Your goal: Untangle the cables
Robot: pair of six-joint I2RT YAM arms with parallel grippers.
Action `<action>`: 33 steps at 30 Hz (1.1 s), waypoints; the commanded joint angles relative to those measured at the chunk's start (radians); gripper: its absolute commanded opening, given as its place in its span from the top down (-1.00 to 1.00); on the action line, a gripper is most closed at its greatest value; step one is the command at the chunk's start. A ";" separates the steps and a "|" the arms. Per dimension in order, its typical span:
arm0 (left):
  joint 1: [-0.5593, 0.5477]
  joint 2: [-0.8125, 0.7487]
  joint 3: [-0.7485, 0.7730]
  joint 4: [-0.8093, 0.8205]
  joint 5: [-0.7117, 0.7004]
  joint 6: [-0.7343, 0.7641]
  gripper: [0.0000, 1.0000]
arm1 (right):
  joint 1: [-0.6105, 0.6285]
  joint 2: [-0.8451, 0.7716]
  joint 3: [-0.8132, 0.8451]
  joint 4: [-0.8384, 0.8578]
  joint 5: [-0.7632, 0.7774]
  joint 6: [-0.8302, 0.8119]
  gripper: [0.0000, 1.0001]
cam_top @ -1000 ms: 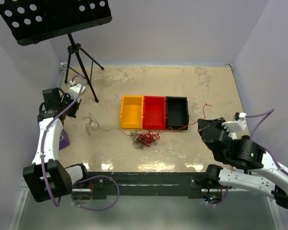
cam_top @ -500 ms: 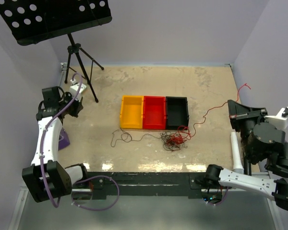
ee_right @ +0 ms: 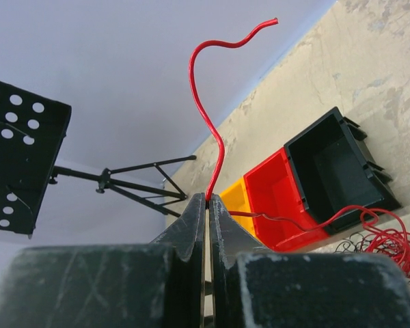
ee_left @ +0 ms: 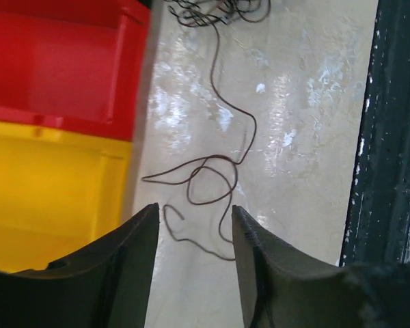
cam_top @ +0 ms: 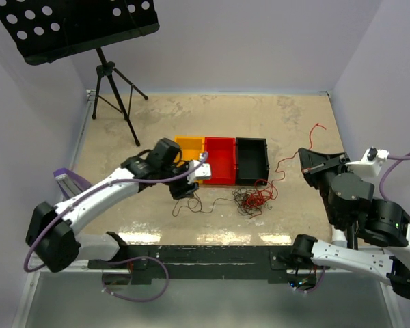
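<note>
The cables form a red and dark tangle (cam_top: 253, 198) on the table in front of the black bin (cam_top: 251, 161). A thin dark cable (cam_top: 191, 205) (ee_left: 212, 178) trails left from the tangle and lies loose in loops. My left gripper (cam_top: 183, 193) (ee_left: 195, 212) hovers open just over those loops, and nothing is between its fingers. My right gripper (cam_top: 301, 156) (ee_right: 207, 197) is shut on a red cable (ee_right: 205, 102), raised at the right. That cable's free end curls upward (cam_top: 319, 126). Its other part sags back to the tangle (ee_right: 389, 239).
Yellow (cam_top: 187, 158), red (cam_top: 219, 159) and black bins stand side by side mid-table; the left gripper is close to the yellow bin's (ee_left: 48, 184) front wall. A music stand's tripod (cam_top: 113, 89) is at the back left. The table's dark front rail (ee_left: 389, 137) lies near the loose loops.
The left arm swung from the far left to the table's middle and its gripper opened, leaving the dark cable on the table. The right gripper pulled the red cable rightward; the tangle slid right.
</note>
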 commanded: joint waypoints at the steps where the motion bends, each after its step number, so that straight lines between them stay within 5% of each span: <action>1: -0.128 0.117 0.002 0.098 -0.083 -0.114 -0.10 | 0.001 0.010 0.010 -0.001 -0.004 0.011 1.00; 9: -0.257 0.358 0.136 0.180 -0.085 -0.219 -0.18 | 0.001 0.006 -0.014 -0.025 -0.004 0.028 1.00; 23: -0.273 0.593 0.251 0.188 -0.091 -0.257 -0.11 | 0.001 -0.039 -0.016 -0.074 -0.001 0.039 1.00; 26: -0.282 0.610 0.248 0.174 -0.096 -0.236 0.08 | 0.001 -0.037 -0.010 -0.082 0.005 0.039 1.00; 31: -0.285 0.614 0.234 0.137 -0.140 -0.193 0.88 | 0.001 -0.039 0.005 -0.087 0.013 0.037 1.00; 33: -0.285 0.578 0.219 0.114 -0.165 -0.173 1.00 | 0.001 -0.037 0.013 -0.096 0.020 0.037 1.00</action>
